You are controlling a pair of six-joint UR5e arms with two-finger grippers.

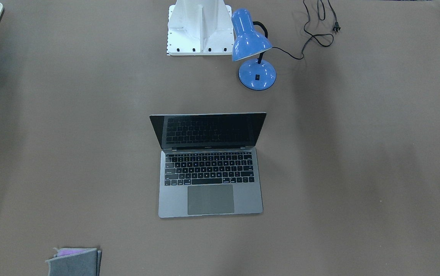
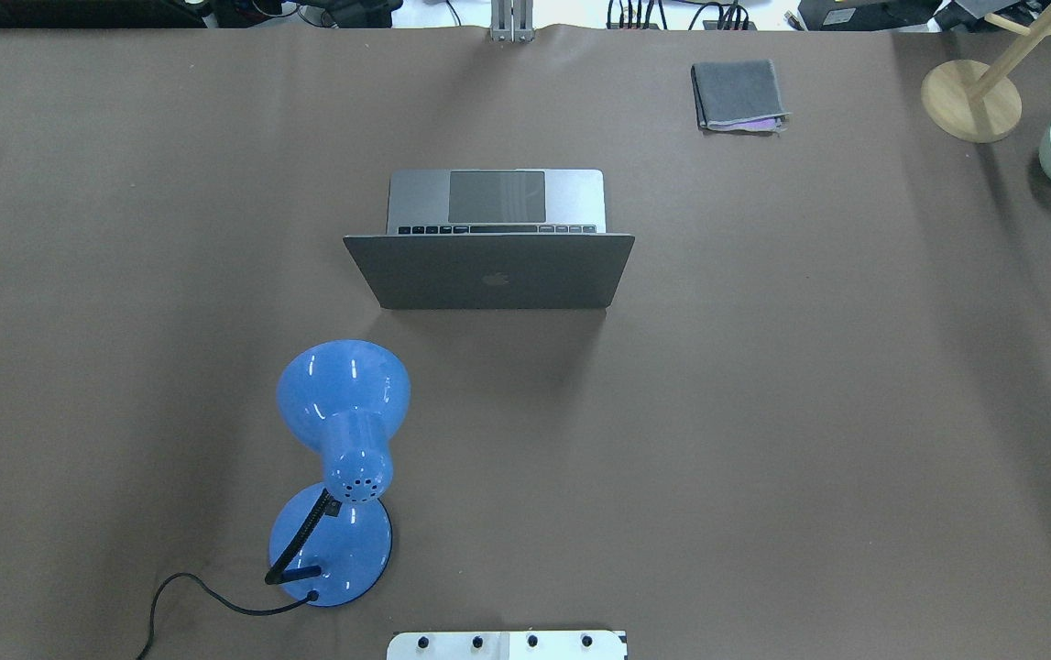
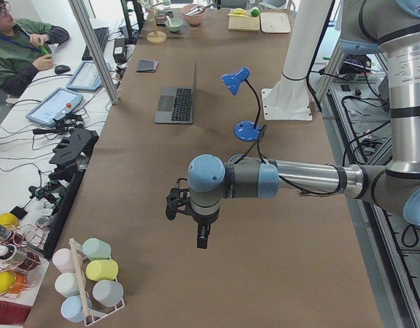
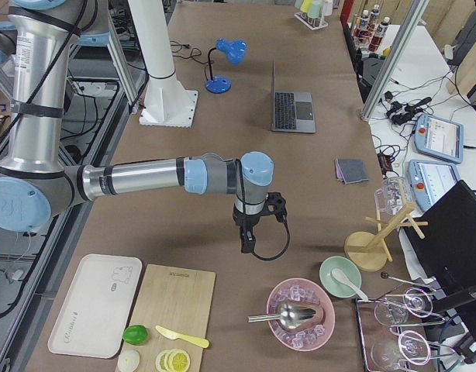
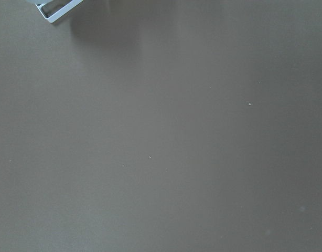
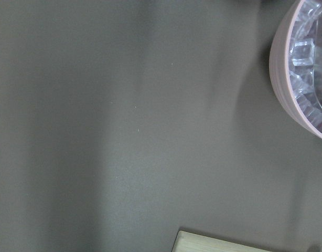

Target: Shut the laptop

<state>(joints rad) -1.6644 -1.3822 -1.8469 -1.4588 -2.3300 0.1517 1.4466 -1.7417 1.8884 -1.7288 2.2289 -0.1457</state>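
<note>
Now, laptop (image 1: 209, 165): mid-table, lid upright, dark screen facing away from the robot base.
Nearby: blue lamp (image 1: 257, 74) behind the lid, apart from it.
Left gripper (image 3: 201, 240): far off at the table's end; finger spacing cannot be told.
Right gripper (image 4: 246, 243): opposite end, likewise unclear.
Progress: closing not begun; approach and lid push both left.

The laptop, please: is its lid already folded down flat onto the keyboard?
No, the laptop stands open, with its dark screen raised upright behind the exposed keyboard.

Matt grey metal laptop (image 1: 209, 168), glossy black screen (image 1: 208, 130); glossy blue lamp (image 1: 251, 42); matt brown table cover (image 1: 358, 161).
</note>
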